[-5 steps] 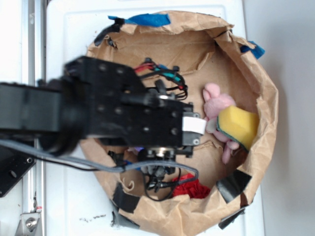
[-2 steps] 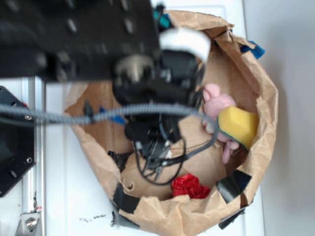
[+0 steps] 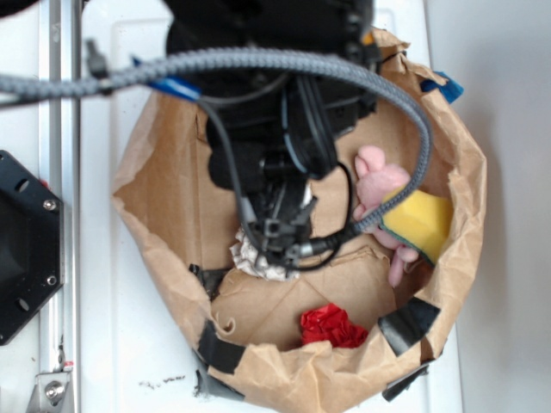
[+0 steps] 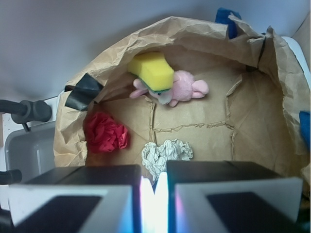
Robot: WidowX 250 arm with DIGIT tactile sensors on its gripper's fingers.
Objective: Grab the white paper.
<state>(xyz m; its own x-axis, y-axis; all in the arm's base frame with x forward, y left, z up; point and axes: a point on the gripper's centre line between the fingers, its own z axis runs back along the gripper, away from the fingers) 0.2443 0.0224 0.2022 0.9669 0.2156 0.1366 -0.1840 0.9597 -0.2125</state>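
My gripper (image 4: 154,191) hangs over the open mouth of the wide brown paper bag (image 3: 164,172), its two pale finger blocks pressed almost together, with only a thin bright slit between them in the wrist view and nothing pinched in it. The white paper (image 4: 166,153), an off-white crumpled wad with grey creases, lies on the bag's floor just past my fingertips in that view; from the exterior view only part of it (image 3: 250,256) peeks out under my black wrist and its loop of cables. I judge I am lined up over it but not yet low enough, and with the jaws this close I would need to spread them before dropping, or I will only push the wad flat against the bag floor. The small shiny red wad (image 4: 106,133) sits beside the white one, apart from it and close to the bag wall, so a straight descent should miss it. Farther back, well clear of my target, a pink plush animal (image 4: 183,87) lies on its side with a yellow sponge block (image 4: 151,70) resting on it. The bag's walls are rolled down and patched with black tape (image 4: 81,91) and blue tape (image 4: 224,15), which I take to be why it stands open as a shallow bin. The bag itself rests on a white tabletop (image 3: 129,344), with a grey metal rail (image 3: 57,112) along one edge.
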